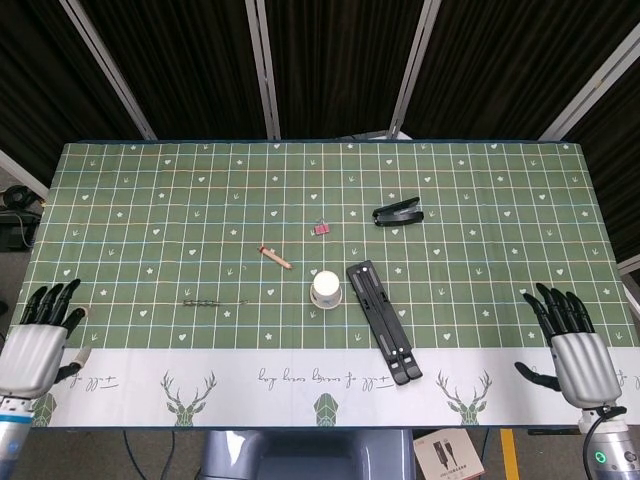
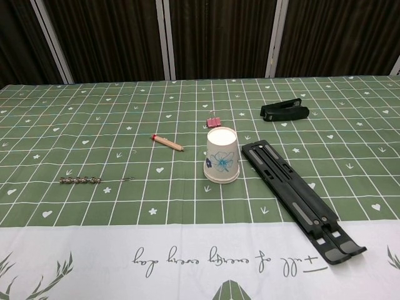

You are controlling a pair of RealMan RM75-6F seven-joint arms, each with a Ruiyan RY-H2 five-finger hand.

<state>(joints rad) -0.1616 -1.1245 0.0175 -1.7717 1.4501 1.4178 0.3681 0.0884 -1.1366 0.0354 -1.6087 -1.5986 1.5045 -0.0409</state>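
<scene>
**Both hands empty at the desk's front corners**

The left hand (image 1: 40, 340) and right hand (image 1: 572, 345) hover with fingers spread, holding nothing. Nearest the left hand lies a small chain (image 1: 203, 302), toward the front left; nearest the right lies a black folding stand (image 1: 383, 321), beside an upturned paper cup (image 1: 326, 288) near the front centre. A careless sweep could well topple the light cup or push the thin chain away.

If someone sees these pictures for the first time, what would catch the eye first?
Likely the upside-down paper cup near the table's middle, with the long black folding stand lying just to its right, apart from it. Then the two hands, left hand and right hand, hovering open at the near corners, holding nothing.
</scene>
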